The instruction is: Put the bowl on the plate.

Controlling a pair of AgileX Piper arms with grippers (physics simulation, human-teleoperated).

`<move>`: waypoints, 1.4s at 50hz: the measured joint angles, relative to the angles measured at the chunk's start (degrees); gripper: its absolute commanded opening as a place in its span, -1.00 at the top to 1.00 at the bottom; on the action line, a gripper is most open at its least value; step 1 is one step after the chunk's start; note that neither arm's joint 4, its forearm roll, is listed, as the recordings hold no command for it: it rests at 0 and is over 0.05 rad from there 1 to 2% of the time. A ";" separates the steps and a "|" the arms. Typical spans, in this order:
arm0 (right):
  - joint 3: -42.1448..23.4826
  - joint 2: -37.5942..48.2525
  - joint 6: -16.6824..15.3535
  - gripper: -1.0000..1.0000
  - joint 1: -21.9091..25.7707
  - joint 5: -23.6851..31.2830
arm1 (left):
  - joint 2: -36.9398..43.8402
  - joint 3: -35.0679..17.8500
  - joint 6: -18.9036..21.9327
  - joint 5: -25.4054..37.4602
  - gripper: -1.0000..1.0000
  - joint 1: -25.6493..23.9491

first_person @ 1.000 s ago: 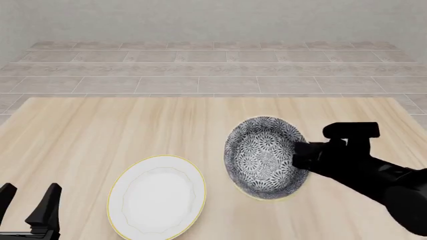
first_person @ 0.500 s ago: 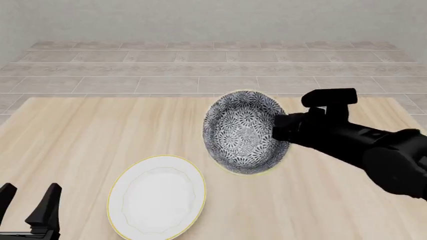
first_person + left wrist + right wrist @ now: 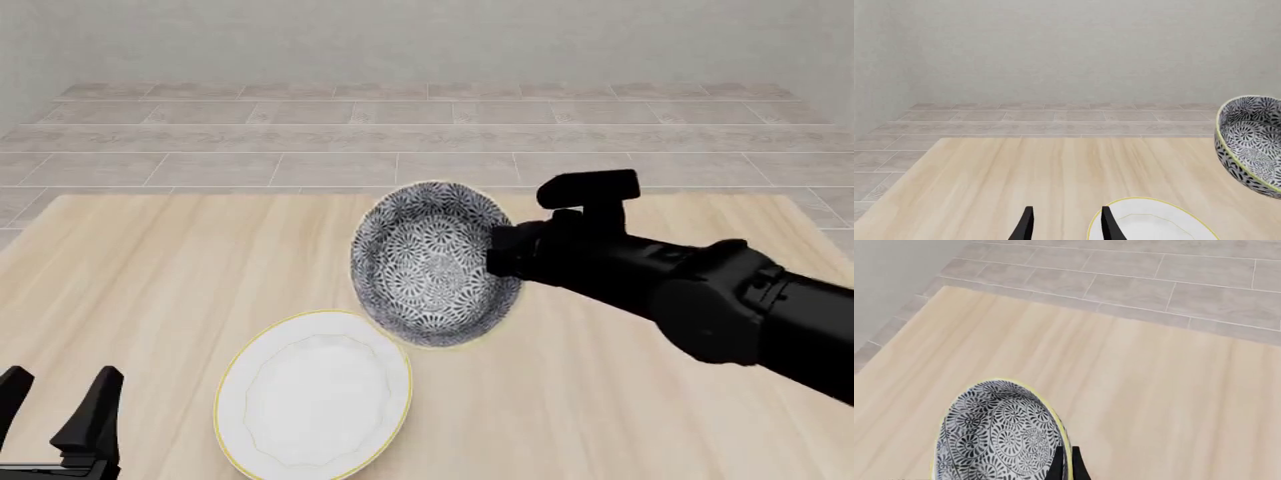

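The floral-patterned bowl [image 3: 430, 265] hangs tilted in the air, its inside facing the camera, held by its right rim in my right gripper [image 3: 505, 258]. In the right wrist view the fingers [image 3: 1066, 466] pinch the yellowish rim of the bowl [image 3: 997, 435]. The white plate [image 3: 314, 392] with its thin yellow rim lies flat on the table, down and left of the bowl. My left gripper [image 3: 56, 408] stands open at the front left corner, apart from the plate. The left wrist view shows the plate [image 3: 1154, 225] beside the open fingers and the raised bowl [image 3: 1253, 142].
The wooden table [image 3: 174, 270] ends at a far edge where a grey tiled floor [image 3: 427, 130] begins. The right arm [image 3: 707, 300] stretches across the right half of the table above its surface.
The right gripper has carried the bowl up and to the left, from the right middle of the table to just above the plate's far right edge. The left gripper has not moved.
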 measured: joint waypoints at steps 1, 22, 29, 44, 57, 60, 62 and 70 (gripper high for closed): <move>-0.13 0.38 0.10 1.00 0.24 -0.19 | 0.00 0.00 0.00 0.00 -1.00 0.00; -3.81 6.71 1.34 1.00 4.98 -2.18 | 0.00 0.00 0.00 0.00 -1.00 0.00; -4.48 8.22 1.73 1.00 6.11 -2.72 | 0.00 0.00 0.00 0.00 -1.00 0.00; -5.82 10.54 2.44 1.00 7.67 -3.63 | 0.00 0.00 0.00 0.00 -1.00 0.00; -6.87 12.58 3.34 1.00 9.36 -4.66 | 0.00 0.00 0.00 0.00 -1.00 0.00; -6.99 12.98 3.60 1.00 9.73 -4.93 | 0.00 0.00 0.00 0.00 -1.00 0.00; -7.05 13.24 3.75 1.00 9.94 -5.11 | 0.00 0.00 0.00 0.00 -1.00 0.00; -7.29 14.36 4.28 1.00 10.66 -5.76 | 0.00 0.00 0.00 0.00 -1.00 0.00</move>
